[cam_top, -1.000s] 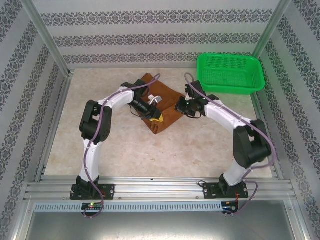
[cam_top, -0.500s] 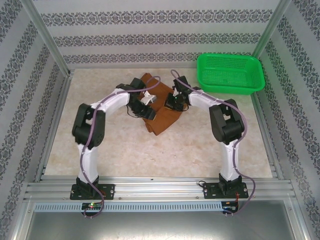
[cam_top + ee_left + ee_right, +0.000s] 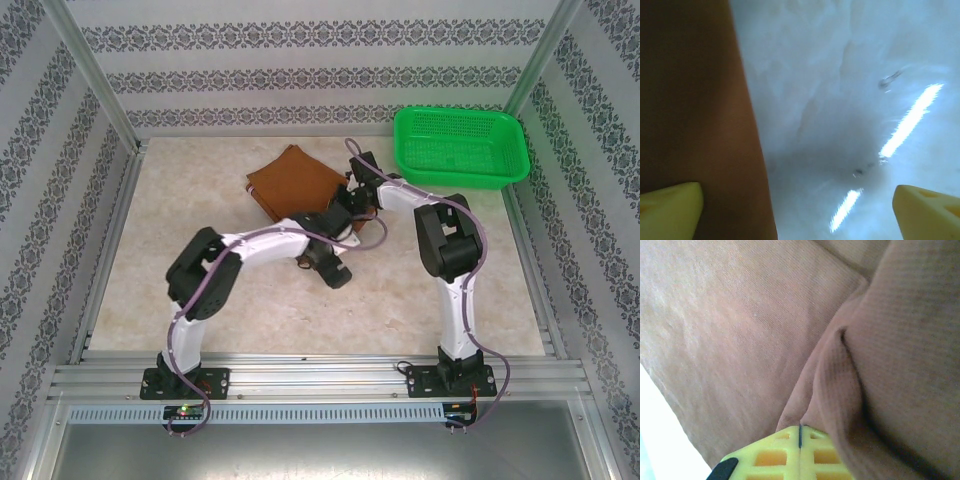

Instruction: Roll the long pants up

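The long pants (image 3: 298, 182) lie as a folded rust-brown bundle at the back middle of the table; the waistband edge is hidden. My right gripper (image 3: 345, 208) sits at the bundle's right edge. In the right wrist view its yellow fingers (image 3: 785, 455) are pressed together, with a raised fold of the pants (image 3: 840, 390) pinched at their tips. My left gripper (image 3: 330, 268) hangs over bare table just in front of the bundle. Its yellow fingertips (image 3: 670, 205) stand wide apart with nothing between them, and the pants' edge (image 3: 695, 110) runs along the left.
A green basket (image 3: 460, 150) stands at the back right corner. Metal frame posts and patterned walls close in the table (image 3: 180, 200) on three sides. Both arms reach towards the middle, their forearms close together near the bundle.
My left arm has swung off the pants and forward, to the table in front of the bundle. The right gripper stays at the bundle's right edge. The bundle now looks shorter and lies farther back.
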Tool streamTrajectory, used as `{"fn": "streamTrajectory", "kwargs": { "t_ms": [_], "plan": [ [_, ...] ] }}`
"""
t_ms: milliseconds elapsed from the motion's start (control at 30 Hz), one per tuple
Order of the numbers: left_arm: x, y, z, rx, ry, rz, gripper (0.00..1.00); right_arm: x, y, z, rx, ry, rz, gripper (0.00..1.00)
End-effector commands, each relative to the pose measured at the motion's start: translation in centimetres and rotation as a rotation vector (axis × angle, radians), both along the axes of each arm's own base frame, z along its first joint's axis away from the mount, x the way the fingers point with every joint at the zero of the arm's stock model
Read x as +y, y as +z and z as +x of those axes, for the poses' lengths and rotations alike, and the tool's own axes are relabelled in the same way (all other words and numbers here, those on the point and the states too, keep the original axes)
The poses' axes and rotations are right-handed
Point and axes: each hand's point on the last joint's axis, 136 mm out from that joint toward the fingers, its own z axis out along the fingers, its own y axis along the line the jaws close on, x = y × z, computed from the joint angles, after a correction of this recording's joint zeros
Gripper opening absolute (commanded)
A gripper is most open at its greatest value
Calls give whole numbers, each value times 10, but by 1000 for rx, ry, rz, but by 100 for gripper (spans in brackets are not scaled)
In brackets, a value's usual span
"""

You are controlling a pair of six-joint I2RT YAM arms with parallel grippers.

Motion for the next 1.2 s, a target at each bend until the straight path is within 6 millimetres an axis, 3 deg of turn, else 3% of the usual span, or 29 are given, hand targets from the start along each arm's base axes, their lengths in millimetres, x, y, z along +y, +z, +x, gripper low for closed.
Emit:
{"fn": "streamTrajectory", "kwargs": {
  "t_ms": [0,233,467,567,700,867,1033,1167],
  "plan": [
    [19,6,43,-206,33,158,100,-18,-25,-22,91,-38,-43,2],
    [43,13,79,-395,23,371,100,-16,-28,-29,95,-35,-26,2],
    [54,28,100,-500,43,403,100,-11,-31,-28,102,-37,-16,0],
    [70,15,111,-454,62,437,100,-8,-29,-28,94,-35,-13,0],
    [85,-19,107,-253,58,432,98,-10,-26,-27,94,-37,-21,0],
    [88,-40,97,-128,44,400,79,-9,-25,-28,96,-37,-18,0],
    [97,-29,107,-232,125,420,99,-6,-24,-28,96,-32,-13,0],
    [105,-23,113,-336,145,471,100,-6,-24,-28,94,-31,-9,0]
  ]
}}
